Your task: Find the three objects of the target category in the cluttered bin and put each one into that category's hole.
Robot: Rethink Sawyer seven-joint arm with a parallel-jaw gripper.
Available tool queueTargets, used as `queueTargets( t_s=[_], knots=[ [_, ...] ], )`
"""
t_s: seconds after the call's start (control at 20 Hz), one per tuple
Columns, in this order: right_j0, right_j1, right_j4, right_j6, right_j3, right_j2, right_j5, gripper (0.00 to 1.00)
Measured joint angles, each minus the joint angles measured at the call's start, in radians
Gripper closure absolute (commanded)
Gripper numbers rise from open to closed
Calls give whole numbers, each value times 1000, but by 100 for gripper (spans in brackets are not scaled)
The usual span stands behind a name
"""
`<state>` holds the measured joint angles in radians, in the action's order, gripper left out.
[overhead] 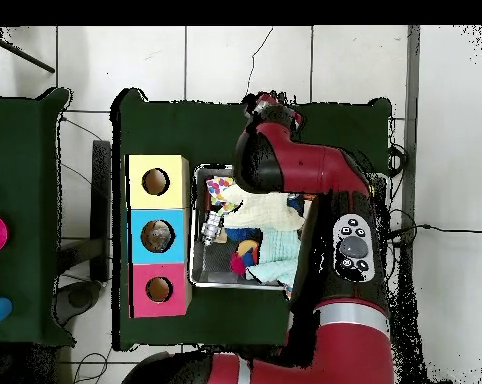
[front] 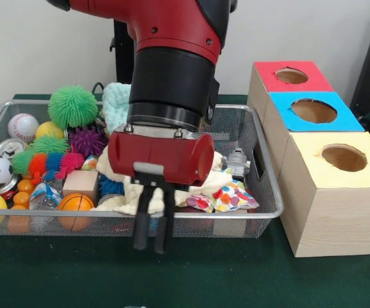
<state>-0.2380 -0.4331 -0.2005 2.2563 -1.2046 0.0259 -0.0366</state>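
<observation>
A red and black robot arm hangs over a wire bin [front: 267, 192] of toys; its gripper [front: 151, 237] sits nearest the camera, at the bin's front rim, fingers close together and holding nothing. Behind and to its right, by the bin's right wall, a small silver toy [front: 237, 162] stands upright. Farther right, outside the bin, is the blue-faced box with its hole [front: 313, 111]

Wire bin [front: 261, 151] sits left-center of frame on the desk [front: 223, 276]; row of three boxes at right, middle box [front: 313, 119] between the other two. Bottle [front: 238, 162] lies in bin's left end. Balls fill bin's left end. End effector [front: 151, 240] hangs over bin's near rim.
</observation>
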Motion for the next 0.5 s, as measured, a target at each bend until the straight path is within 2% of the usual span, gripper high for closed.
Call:
queueTargets(
  t_s=[0.5],
  knots=[
    [-5,4,-8,0,0,-3,12,0]
  ],
)
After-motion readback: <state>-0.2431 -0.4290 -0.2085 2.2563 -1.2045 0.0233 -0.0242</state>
